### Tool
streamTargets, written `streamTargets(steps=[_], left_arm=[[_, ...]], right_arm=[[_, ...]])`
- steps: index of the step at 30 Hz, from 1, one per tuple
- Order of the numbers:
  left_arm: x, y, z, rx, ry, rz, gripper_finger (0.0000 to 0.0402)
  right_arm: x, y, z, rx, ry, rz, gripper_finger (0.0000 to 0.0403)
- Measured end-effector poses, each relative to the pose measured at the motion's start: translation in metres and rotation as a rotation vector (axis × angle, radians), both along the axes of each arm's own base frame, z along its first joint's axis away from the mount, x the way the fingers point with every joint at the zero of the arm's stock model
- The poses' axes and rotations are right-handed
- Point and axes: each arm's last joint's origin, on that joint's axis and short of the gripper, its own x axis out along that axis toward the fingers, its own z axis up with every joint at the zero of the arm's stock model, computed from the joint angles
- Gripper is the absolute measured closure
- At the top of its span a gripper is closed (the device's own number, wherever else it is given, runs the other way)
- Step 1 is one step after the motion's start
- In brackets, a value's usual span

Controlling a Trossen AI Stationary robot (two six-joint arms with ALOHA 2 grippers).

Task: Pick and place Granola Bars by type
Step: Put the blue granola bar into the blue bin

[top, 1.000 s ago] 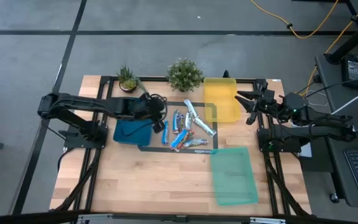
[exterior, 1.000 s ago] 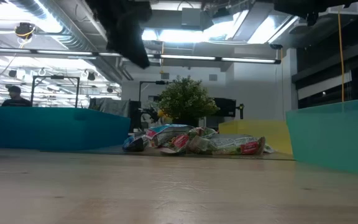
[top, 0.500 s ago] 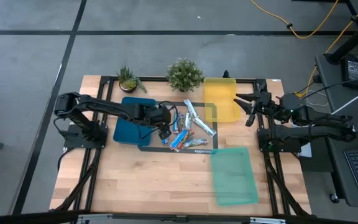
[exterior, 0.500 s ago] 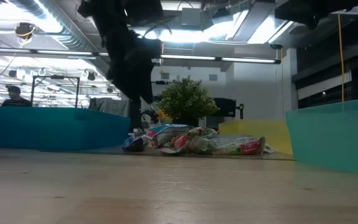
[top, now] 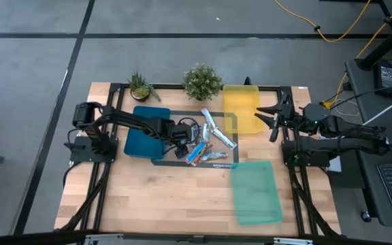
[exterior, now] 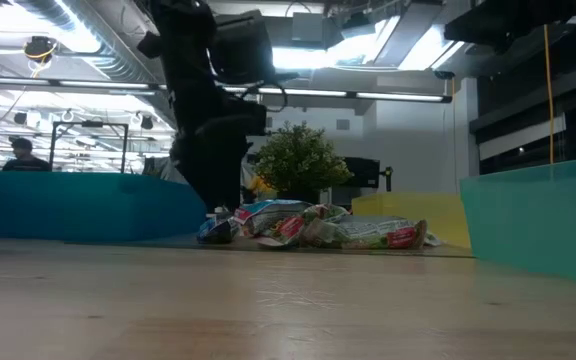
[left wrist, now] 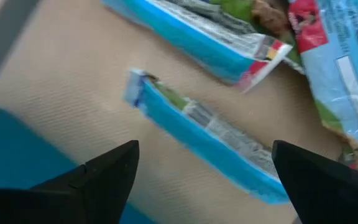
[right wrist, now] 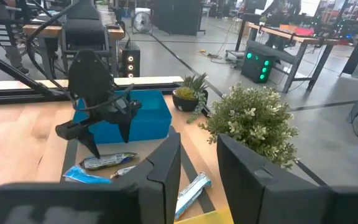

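The Granola Bars (top: 205,141) lie heaped mid-counter (top: 169,197) on pale wood, between the blue tray (top: 141,144) and yellow tray (top: 242,109) — a green tray (top: 256,192) nearer the front, two potted plants (top: 202,81) behind. The left end effector (left wrist: 201,180) hovers spread over one blue bar (left wrist: 197,140); the right end effector (top: 269,118) waits, released, beside the yellow tray.

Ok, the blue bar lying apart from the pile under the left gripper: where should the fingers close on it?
Across its middle, coming straight down. The blue bar lies flat and alone on the table, long and slim, with clear wood on both long sides. The left gripper is open with a finger on either side, so it should close across the narrow width.
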Motion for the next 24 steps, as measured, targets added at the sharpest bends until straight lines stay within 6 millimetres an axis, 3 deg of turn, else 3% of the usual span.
streamTargets(steps=[8, 15, 19, 24], left_arm=[[0.005, 0.002, -0.015, -0.017, 0.033, -0.029, 0.0043], [0.006, 0.008, -0.016, -0.033, 0.022, -0.029, 0.005], [0.006, 0.013, -0.016, -0.042, 0.021, -0.015, 0.0079], [0.005, 0.018, -0.017, -0.066, 0.02, -0.008, 0.0144]], right_arm=[[0.0, 0.0, 0.0, -0.013, 0.005, 0.002, 0.0295], [0.0, 0.0, 0.0, -0.017, 0.006, 0.003, 0.0295], [0.0, 0.0, 0.001, -0.018, -0.002, 0.003, 0.0295], [0.0, 0.0, 0.003, -0.021, -0.021, 0.003, 0.0295]])
